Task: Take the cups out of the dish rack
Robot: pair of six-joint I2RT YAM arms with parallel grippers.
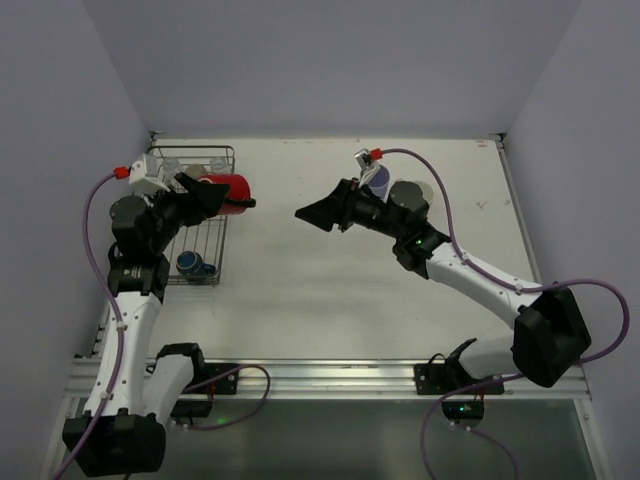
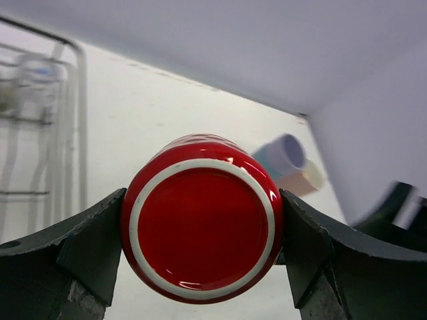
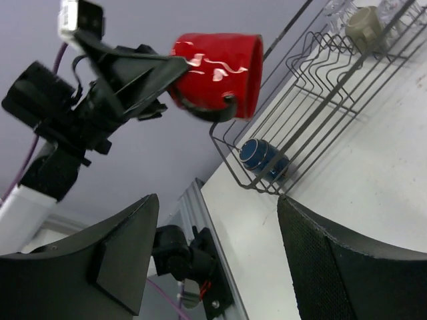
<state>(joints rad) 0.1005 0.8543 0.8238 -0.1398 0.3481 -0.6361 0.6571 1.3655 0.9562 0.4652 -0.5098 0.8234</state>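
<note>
Gripping red mug [image 1: 232, 192] sideways, left end effector [image 2: 203, 230] is holding it up over right edge of dish rack [image 1: 215, 240]. Right end effector [image 1: 305, 213] is gaping wide, empty, above mid counter [image 1: 320, 290]. Dark blue cup [image 1: 192, 263] is sitting at rack's near end.

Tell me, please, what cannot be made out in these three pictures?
- Left wrist view: the red mug shows only its base, and its handle is hidden behind it. The dish rack is blurred.
- Top view: the lavender tumbler is partly hidden by the right arm.
- Right wrist view: the clear glasses are cut off by the top edge.
</note>
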